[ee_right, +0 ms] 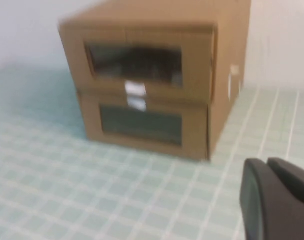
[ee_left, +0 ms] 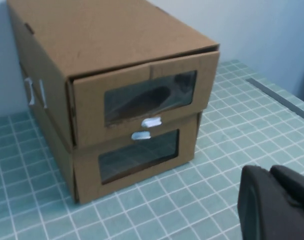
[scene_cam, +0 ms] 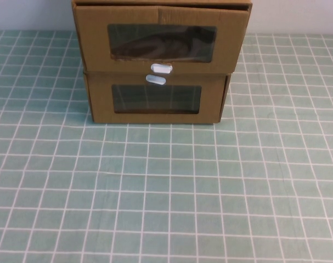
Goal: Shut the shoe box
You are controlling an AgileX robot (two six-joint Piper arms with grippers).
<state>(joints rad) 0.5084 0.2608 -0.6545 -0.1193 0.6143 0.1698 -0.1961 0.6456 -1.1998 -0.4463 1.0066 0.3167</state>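
The shoe box (scene_cam: pixel 161 22) is the upper of two stacked brown cardboard boxes at the table's far middle. Its white oval tab (scene_cam: pixel 161 68) sits below its clear window, through which a dark shoe shows. In the left wrist view the shoe box's drawer front (ee_left: pixel 91 100) stands out a little from its shell. It also shows in the right wrist view (ee_right: pixel 136 37). My left gripper (ee_left: pixel 269 172) and right gripper (ee_right: pixel 267 164) are shut and empty, each well back from the boxes. Neither shows in the high view.
The lower cardboard box (scene_cam: pixel 155 118) carries the shoe box and has its white tab (scene_cam: pixel 156 80) above its window. Both stand on a green checked cloth (scene_cam: pixel 166 192). A pale wall (ee_left: pixel 272 30) runs close behind the boxes.
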